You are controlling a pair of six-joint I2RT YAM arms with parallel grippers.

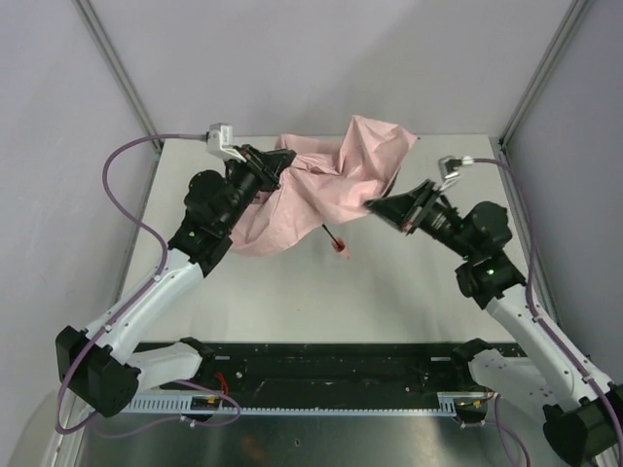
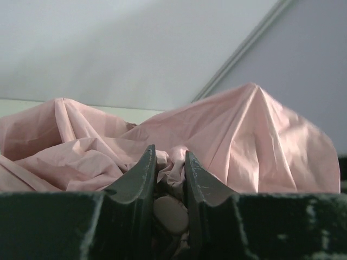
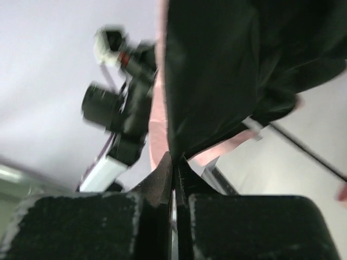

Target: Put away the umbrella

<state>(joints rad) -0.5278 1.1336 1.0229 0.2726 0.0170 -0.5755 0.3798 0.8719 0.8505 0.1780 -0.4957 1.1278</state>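
The umbrella (image 1: 326, 180) hangs bunched over the far worktop (image 1: 292, 292) (shaft (image 1: 329, 233) dangling beneath), between the arms: left end effector (image 2: 170, 162) clamped on its left folds, right end effector (image 3: 173, 161) pinched on its right edge.

Fabric covers most of the umbrella (image 1: 311, 190) shaft (image 1: 329, 234). My right wrist view shows my left arm (image 3: 122, 114) blurred.
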